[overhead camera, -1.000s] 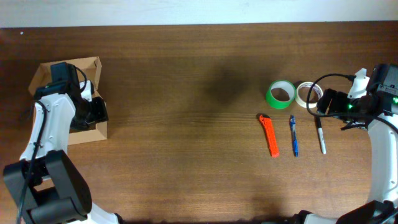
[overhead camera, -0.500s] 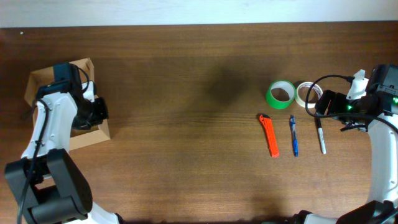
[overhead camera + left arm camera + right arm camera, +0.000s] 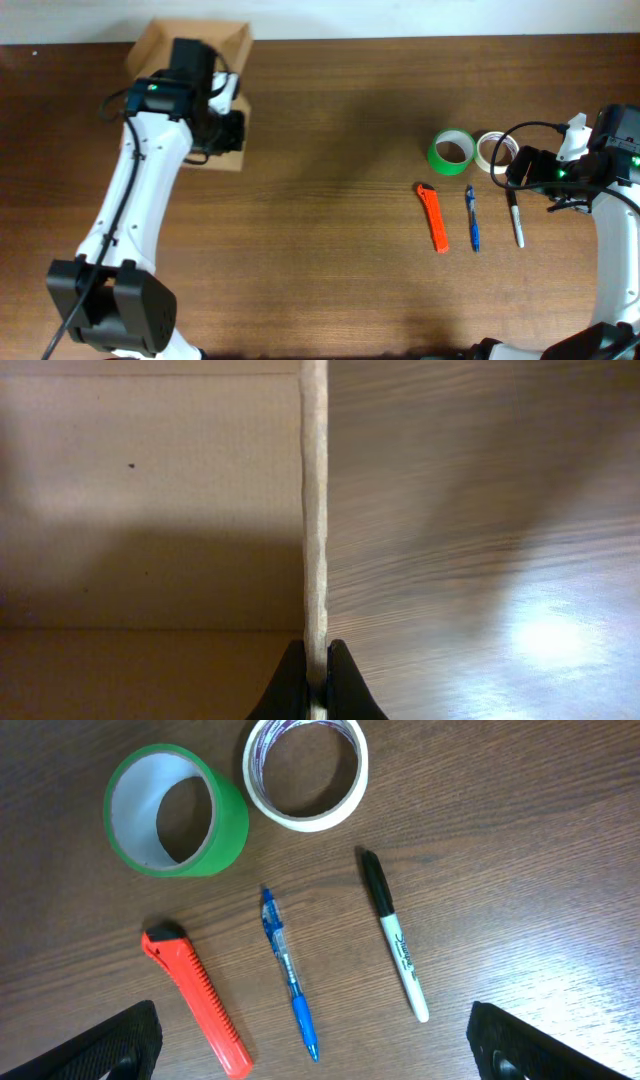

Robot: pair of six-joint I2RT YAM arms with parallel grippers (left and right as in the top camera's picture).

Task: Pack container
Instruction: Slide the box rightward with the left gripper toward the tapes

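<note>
Left arm gripping the box wall, right arm waiting over the supplies.

The left gripper [image 3: 316, 678] is clenched on one thin side wall of the tan rectangular cardboard container [image 3: 228, 45], which is held up in the air over the left part of the wooden table [image 3: 320, 250]. The right gripper [image 3: 522, 167] is spread wide and empty over the green tape roll [image 3: 175, 810], white tape roll [image 3: 305, 770], orange utility knife [image 3: 195, 1000], blue pen [image 3: 288, 970] and black marker [image 3: 393, 935]. Likely step: bring the box closer. Move it slowly and level, because one pinched wall can bend or slip.

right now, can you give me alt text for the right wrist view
Five items lie on a wooden table: green tape roll, white tape roll, orange utility knife, blue pen, black marker. The right gripper is open, its fingers at the bottom corners.
</note>
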